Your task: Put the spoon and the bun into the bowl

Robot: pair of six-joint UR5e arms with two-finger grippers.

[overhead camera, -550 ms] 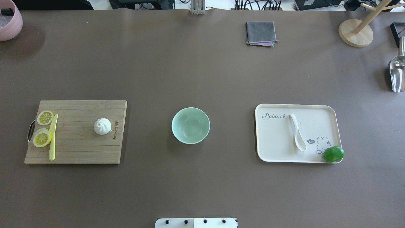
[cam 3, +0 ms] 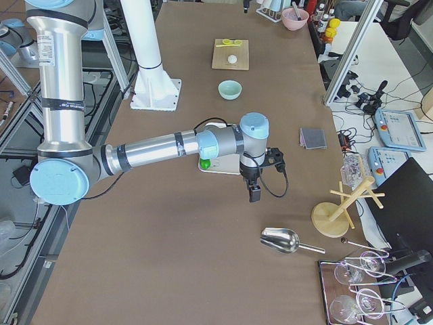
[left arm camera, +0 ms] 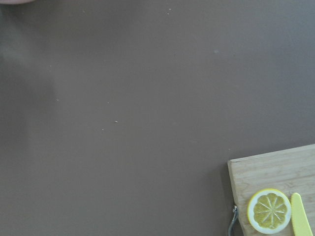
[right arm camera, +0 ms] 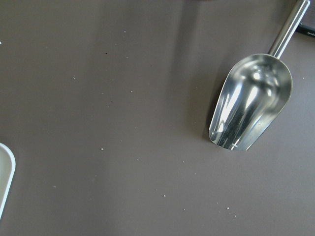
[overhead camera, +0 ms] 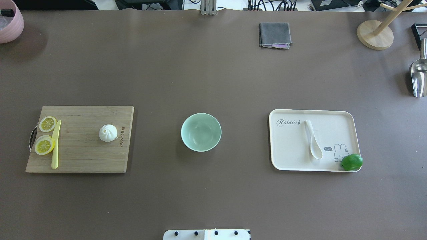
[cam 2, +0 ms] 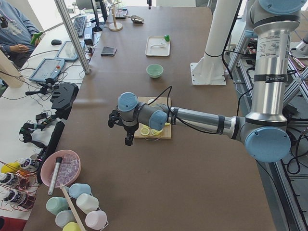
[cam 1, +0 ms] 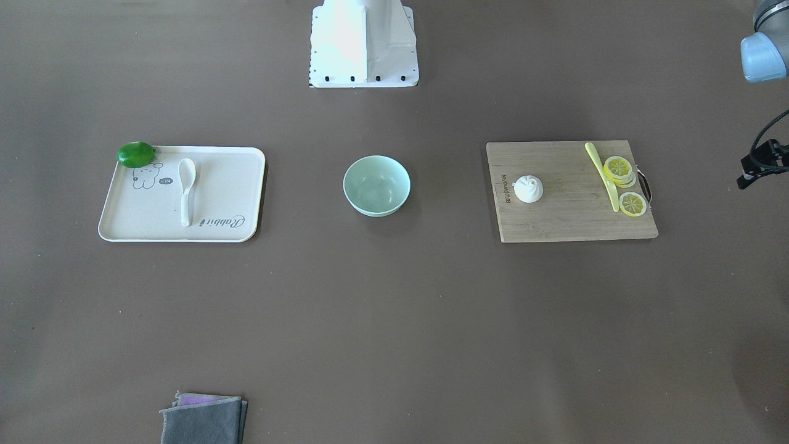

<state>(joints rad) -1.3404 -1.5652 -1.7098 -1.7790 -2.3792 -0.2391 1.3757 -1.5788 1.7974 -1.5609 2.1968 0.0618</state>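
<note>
The pale mint-green bowl (overhead camera: 201,132) stands empty at the table's middle, and shows in the front view (cam 1: 376,185). The white swirled bun (overhead camera: 108,133) sits on a wooden cutting board (overhead camera: 83,156) to the left. The cream spoon (overhead camera: 313,140) lies on a cream tray (overhead camera: 290,150) to the right. My left gripper (cam 2: 128,138) hangs over bare table beyond the board's outer end. My right gripper (cam 3: 254,192) hangs over the table beyond the tray, near a metal scoop (right arm camera: 251,103). I cannot tell whether either is open or shut. Neither wrist view shows fingers.
Two lemon slices (overhead camera: 45,145) and a thin yellow knife (overhead camera: 55,145) lie on the board's left end. A green lime (overhead camera: 351,162) sits on the tray's corner. A grey cloth (overhead camera: 275,35), a wooden stand (overhead camera: 370,35) and a pink bowl (overhead camera: 10,23) stand along the far edge.
</note>
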